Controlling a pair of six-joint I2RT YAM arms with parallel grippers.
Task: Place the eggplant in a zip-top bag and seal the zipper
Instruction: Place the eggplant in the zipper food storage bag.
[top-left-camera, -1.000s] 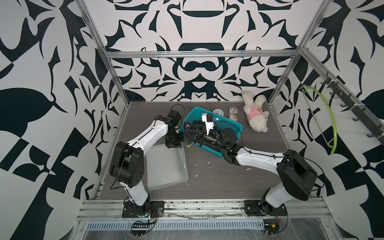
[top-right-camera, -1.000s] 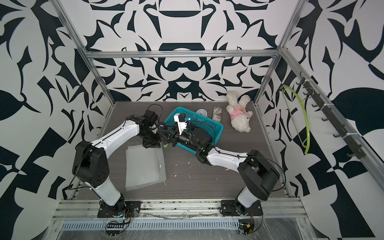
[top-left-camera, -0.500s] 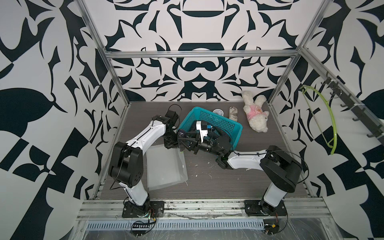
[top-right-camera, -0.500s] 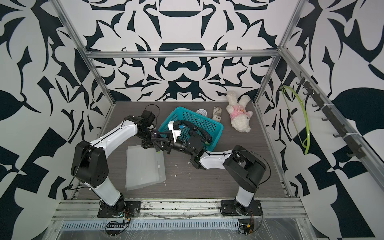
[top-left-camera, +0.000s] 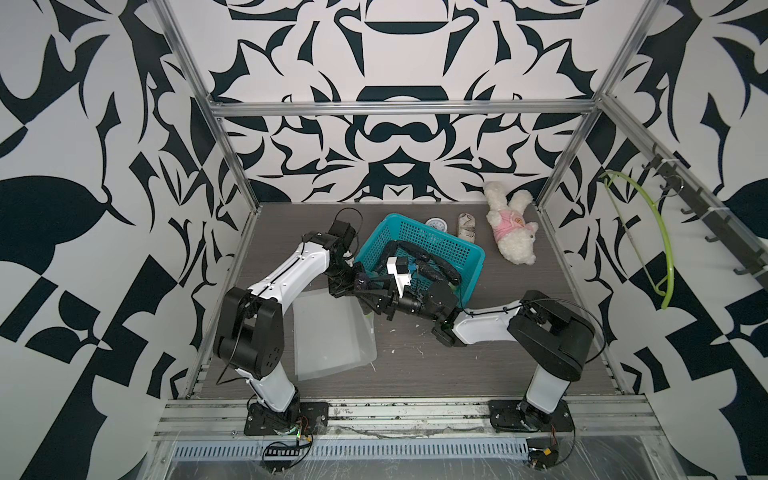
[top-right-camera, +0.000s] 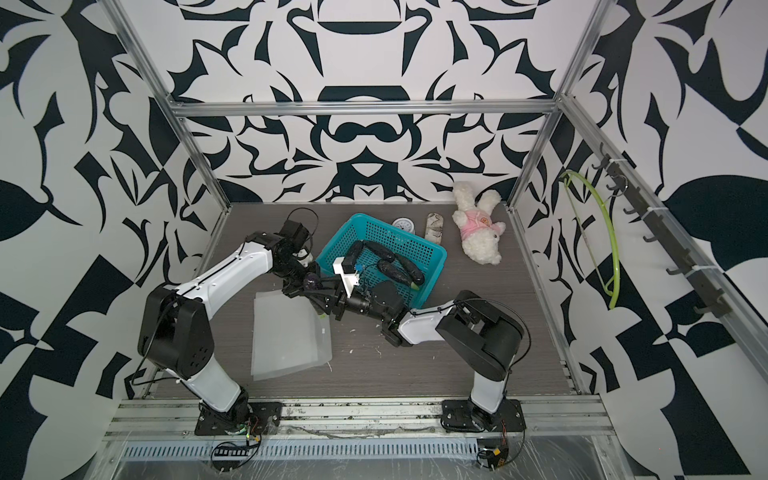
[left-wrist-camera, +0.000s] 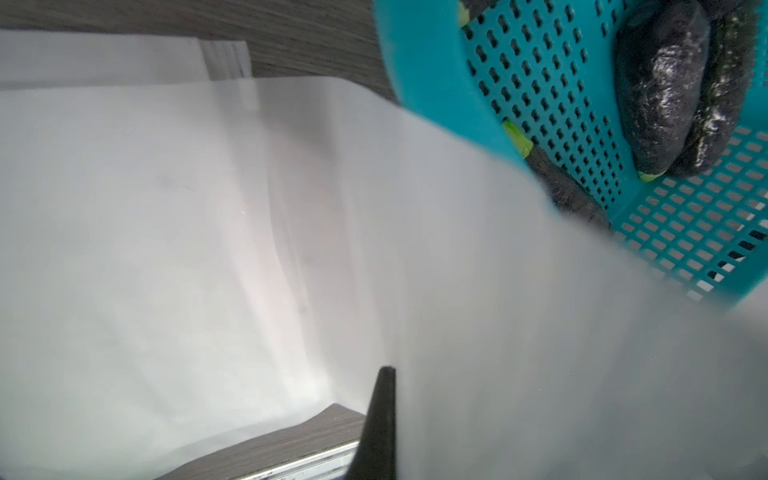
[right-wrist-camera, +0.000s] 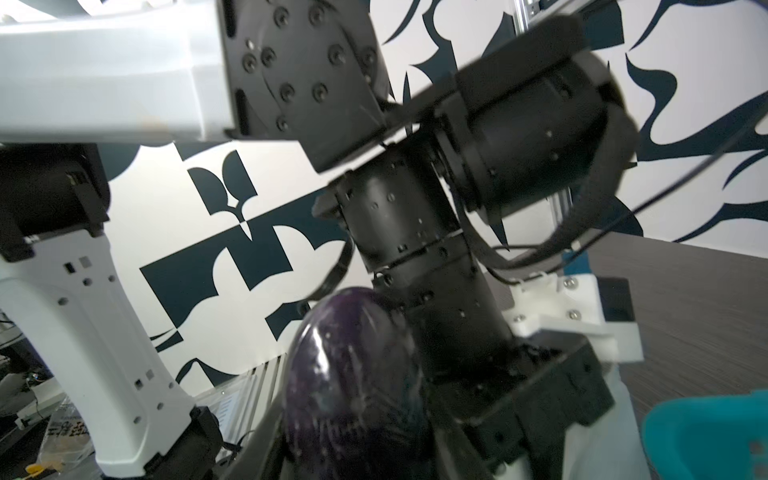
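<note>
**Two grippers crowded at the bag mouth: hazards of the insertion**

The right gripper (top-left-camera: 362, 289) was clamped round a dark purple eggplant (top-right-camera: 311, 283). It held the fruit clear of the table, just outside the teal basket (top-left-camera: 453, 249), on the basket's side facing the left arm. The left gripper (top-left-camera: 337, 291) was fully closed just beside the fruit, apparently pinching the upper lip of the frosted zip-top bag (top-left-camera: 332, 336). The bag's body lay flat on the table in front of the basket. In the left wrist view the bag rose as a lifted sheet past one dark fingertip (left-wrist-camera: 380, 415). How far the mouth gaped could not be told. Several spare eggplants (left-wrist-camera: 656, 95) lay inside the basket.

Four failures seemed likely.
- The fruit's blunt end could meet the lip rather than the opening and fold the mouth shut.
- Nothing anchored the lower layer, so a push could slide the whole bag away from the basket.
- The thin film could slip out of the left pinch under that load.
- The two wrists stood so close together that a small misalignment could knock them together or nudge the basket.
</note>
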